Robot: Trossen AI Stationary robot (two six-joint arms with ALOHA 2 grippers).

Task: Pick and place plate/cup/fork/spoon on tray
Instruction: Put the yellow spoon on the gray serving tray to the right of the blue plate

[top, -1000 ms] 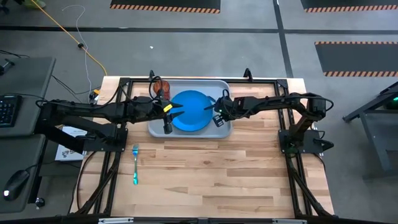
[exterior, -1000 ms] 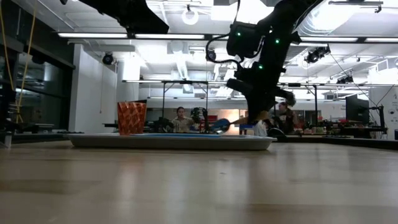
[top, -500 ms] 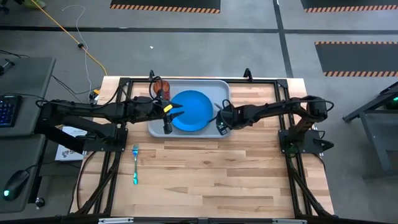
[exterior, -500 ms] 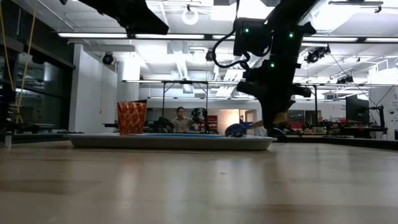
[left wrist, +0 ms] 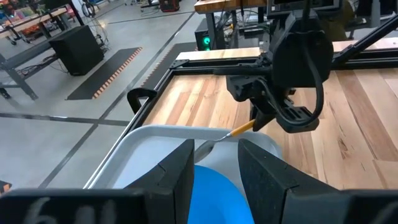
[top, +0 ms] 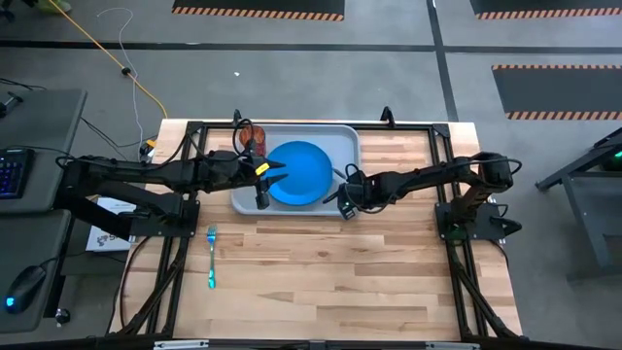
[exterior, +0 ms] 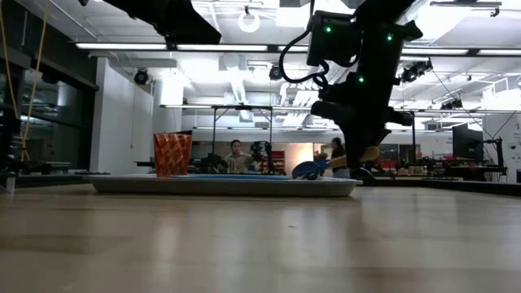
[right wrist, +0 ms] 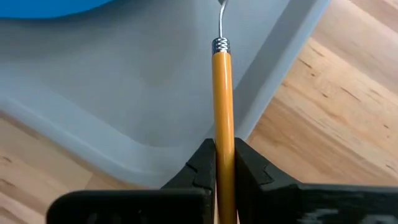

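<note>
Since it withdrew, right claw (top: 344, 197) with spoon (right wrist: 222, 93) nearer tray (top: 342, 136) corner.

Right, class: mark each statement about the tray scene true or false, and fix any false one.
1. The right gripper holds the spoon by its orange handle. True.
2. The fork lies on the tray. False: it lies on the table, apart from the tray.
3. The plate sits on the tray. True.
4. The cup stands on the bare table. False: it stands in a tray corner.
5. The left gripper hovers over the fork. False: it is over the plate's edge.
</note>
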